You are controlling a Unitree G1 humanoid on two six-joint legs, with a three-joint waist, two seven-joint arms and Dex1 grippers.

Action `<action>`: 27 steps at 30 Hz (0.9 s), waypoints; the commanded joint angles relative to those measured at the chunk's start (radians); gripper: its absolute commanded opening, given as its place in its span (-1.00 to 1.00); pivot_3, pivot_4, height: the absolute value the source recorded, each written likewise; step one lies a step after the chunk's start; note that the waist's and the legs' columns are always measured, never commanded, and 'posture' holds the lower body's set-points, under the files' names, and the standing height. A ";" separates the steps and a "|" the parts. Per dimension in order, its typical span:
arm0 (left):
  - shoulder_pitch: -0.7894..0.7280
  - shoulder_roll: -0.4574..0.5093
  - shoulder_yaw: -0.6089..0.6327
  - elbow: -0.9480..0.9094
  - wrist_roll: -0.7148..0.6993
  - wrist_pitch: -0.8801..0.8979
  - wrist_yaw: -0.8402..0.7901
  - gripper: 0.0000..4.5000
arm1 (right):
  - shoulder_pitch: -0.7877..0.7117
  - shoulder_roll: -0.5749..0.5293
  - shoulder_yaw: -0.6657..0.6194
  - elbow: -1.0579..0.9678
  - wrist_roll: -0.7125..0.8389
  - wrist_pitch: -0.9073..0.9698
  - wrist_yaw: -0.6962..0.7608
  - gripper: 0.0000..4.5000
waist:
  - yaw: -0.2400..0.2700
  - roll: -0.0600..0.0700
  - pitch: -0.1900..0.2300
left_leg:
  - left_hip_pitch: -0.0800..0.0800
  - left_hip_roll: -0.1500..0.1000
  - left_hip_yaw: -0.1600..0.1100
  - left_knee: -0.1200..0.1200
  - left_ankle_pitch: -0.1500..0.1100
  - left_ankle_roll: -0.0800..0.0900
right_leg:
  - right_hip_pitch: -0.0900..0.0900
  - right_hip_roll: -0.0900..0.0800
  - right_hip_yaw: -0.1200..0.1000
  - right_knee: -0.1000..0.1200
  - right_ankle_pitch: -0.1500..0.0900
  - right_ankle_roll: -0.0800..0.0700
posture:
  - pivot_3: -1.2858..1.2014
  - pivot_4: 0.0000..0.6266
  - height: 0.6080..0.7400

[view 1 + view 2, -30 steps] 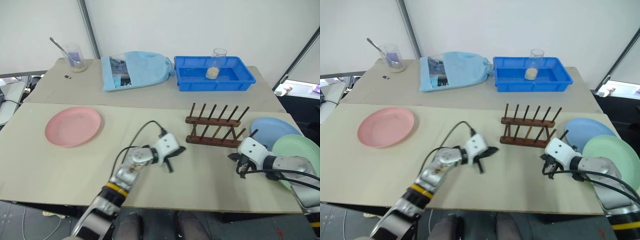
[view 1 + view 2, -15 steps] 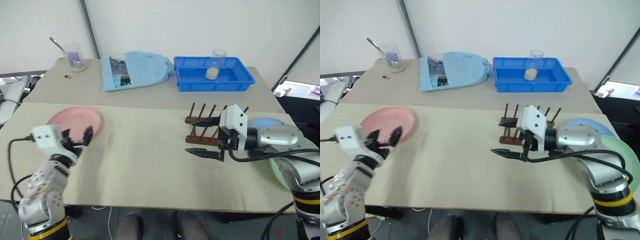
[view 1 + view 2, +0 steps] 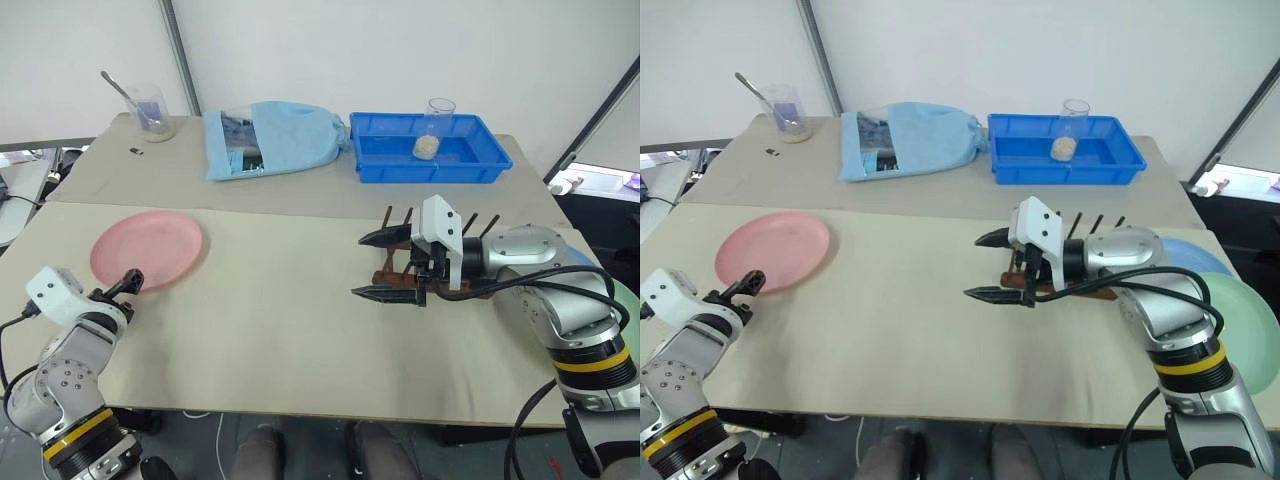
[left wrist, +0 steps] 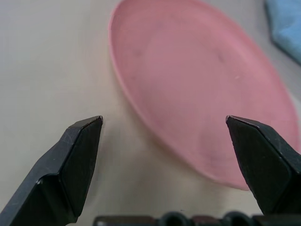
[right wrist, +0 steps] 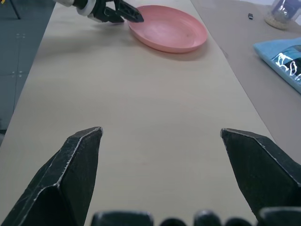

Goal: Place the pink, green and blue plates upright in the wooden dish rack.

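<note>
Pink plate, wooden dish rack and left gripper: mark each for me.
pink plate [image 3: 147,250]: left eye view, centre of its flat face.
wooden dish rack [image 3: 388,239]: left eye view, rear bar's left end.
left gripper [image 4: 169,146]: left wrist view, midway between its open fingertips.

The round salmon-pink plastic plate [image 4: 202,89], just ahead of the left gripper's [image 4: 164,125] black fingertips, has a matt, smooth face with a few faint scuffs. The pale beige tabletop board [image 5: 141,132] beneath both grippers looks smooth and matt, like laminated wood or card. Behind the right gripper [image 3: 375,265], the small reddish-brown wooden dish rack [image 3: 400,280] shows dark, lightly sheened pegs. Beyond that gripper, the deep bright-blue rectangular plastic tray [image 3: 430,150] is glossy, and the clear beaker [image 3: 438,118] in it is shiny. The light-blue cloth bag [image 3: 275,140] looks soft and wrinkled. Both grippers' fingers are matt black plastic with white glossy housings.
</note>
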 commanded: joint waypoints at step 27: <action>-0.467 -0.156 -0.389 0.067 0.011 -0.060 0.063 -0.96 | -0.332 0.314 0.346 0.419 -0.638 -0.469 -0.325 1.00 | -0.004 0.000 0.000 | -0.008 -0.001 0.000 -0.001 -0.001 -0.002 | -0.006 0.000 0.000 -0.002 0.006 0.006 | 0.03 -0.52 0.67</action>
